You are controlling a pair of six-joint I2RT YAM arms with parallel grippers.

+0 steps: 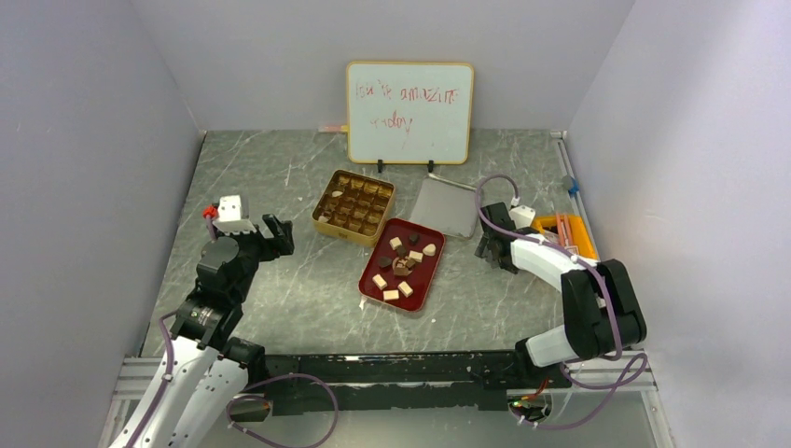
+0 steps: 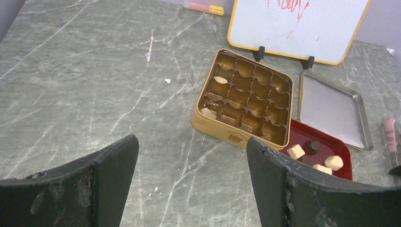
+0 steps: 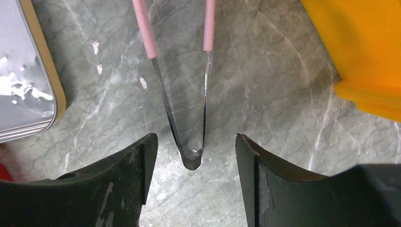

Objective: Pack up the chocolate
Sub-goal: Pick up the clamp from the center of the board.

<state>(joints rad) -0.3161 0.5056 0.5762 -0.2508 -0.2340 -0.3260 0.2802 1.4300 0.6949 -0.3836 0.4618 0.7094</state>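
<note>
Small, light and easily scuffed, the chocolate (image 1: 401, 266) lies loose on a red tray (image 1: 424, 278) just on the robot's side of the gold tin (image 2: 215, 128), two cream pieces sitting in the tin's cups; each probably wants a gentle pinch across its flat sides. Right of the tin, the right gripper (image 3: 195, 142) straddles the pink tweezers (image 3: 191, 161), jaws apart and unclamped. The left gripper (image 2: 191, 138) hovers wide open and empty to the tin's left.

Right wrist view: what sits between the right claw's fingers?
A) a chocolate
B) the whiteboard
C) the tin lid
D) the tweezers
D: the tweezers lie with their joined end between the open fingers of the right claw, and neither finger touches them.
</note>
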